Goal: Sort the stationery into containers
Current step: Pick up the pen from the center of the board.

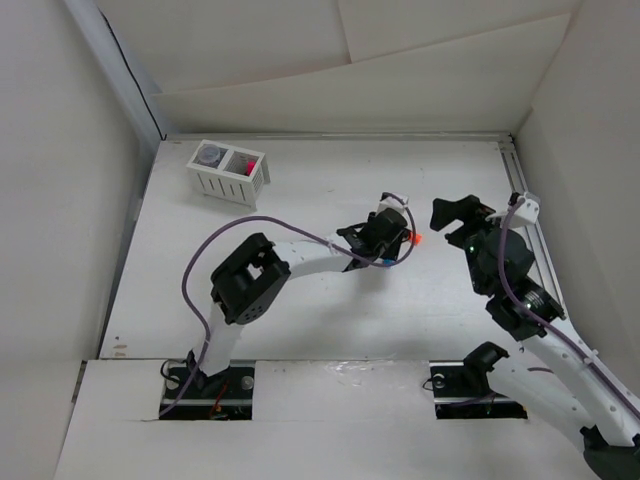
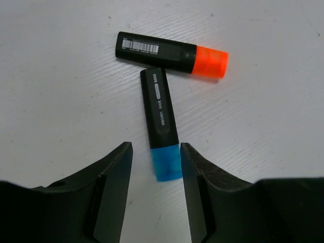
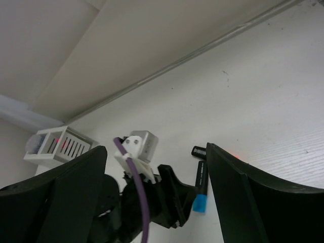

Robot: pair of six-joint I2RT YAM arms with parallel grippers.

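Left end effector (image 2: 155, 149), jaws apart, straddles blue-capped pen (image 2: 159, 111); top view hides pen.

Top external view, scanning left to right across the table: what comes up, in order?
box → left gripper → orange marker → right gripper

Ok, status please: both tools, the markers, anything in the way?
Left tool open, astride cap of blue marker. Right tool open, empty. Orange marker touches its far end; may get nudged. White box at far left.
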